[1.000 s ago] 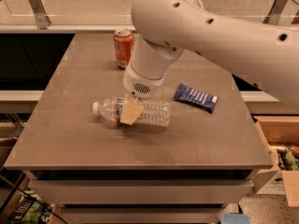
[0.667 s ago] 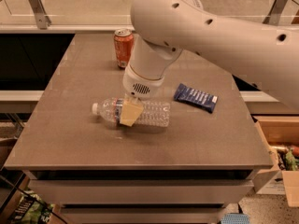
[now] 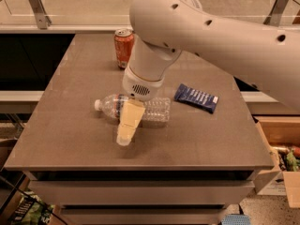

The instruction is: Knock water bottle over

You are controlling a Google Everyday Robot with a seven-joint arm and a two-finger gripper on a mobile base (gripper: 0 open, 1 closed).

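Observation:
The water bottle [image 3: 157,109] is clear ribbed plastic and lies on its side in the middle of the brown table [image 3: 70,130]. Its white cap [image 3: 97,104] points left. My gripper [image 3: 126,131] hangs from the big white arm [image 3: 197,27] and sits in front of the bottle's middle, hiding part of it. Its tan tip reaches down toward the table just in front of the bottle. It holds nothing that I can see.
An orange soda can [image 3: 123,47] stands upright at the back of the table, behind the bottle. A blue snack bar [image 3: 197,97] lies to the right of the bottle. An open cardboard box [image 3: 281,168] stands on the floor at the right.
The gripper's tip has shifted a little toward the table's front edge, away from the bottle. The bottle lies in the same place, on its side.

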